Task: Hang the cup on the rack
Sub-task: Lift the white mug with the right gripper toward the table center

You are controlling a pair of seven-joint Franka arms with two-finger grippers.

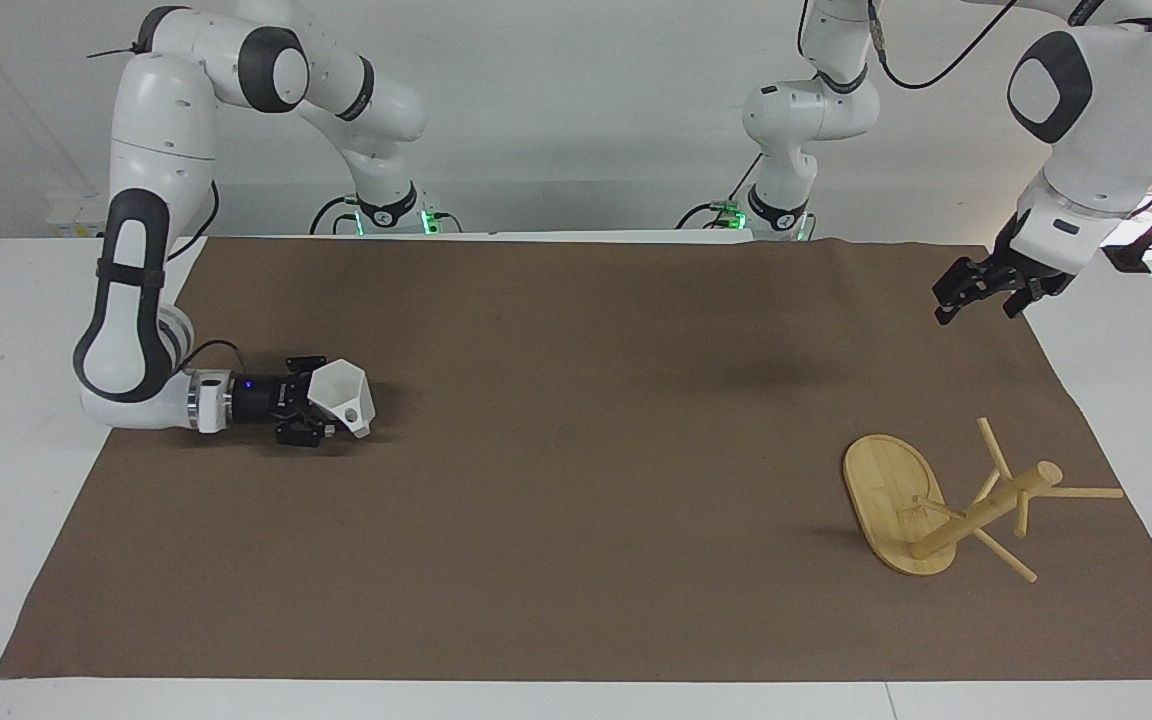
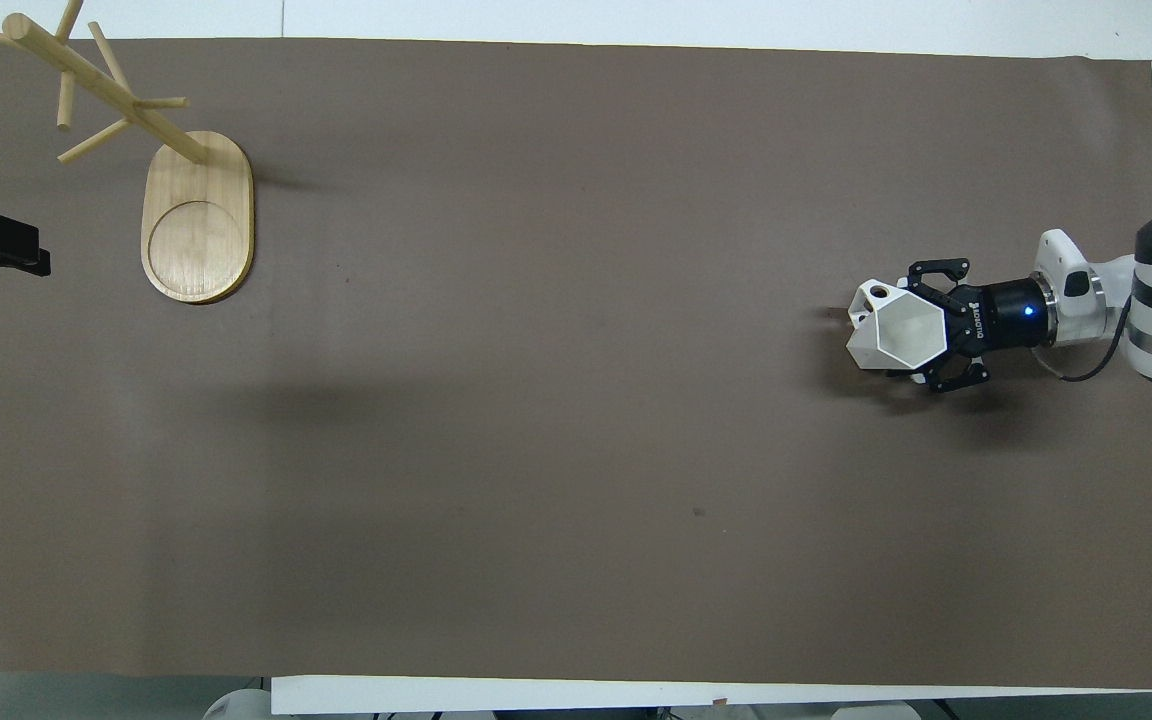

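Our right arm folds down from its shoulder and lays its forearm and wrist low and level along the table, with the right gripper (image 1: 321, 412) pointing toward the left arm's end, its fingers (image 2: 936, 270) open around the cup (image 1: 343, 394). Our left arm waits raised at its own end, its wrist tilted down, the left gripper (image 1: 976, 292) hanging in the air.

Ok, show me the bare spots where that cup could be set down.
The brown mat is bare from the cup in the right gripper to the rack. Only the rack's pegs crowd the left arm's end, below the waiting left gripper.
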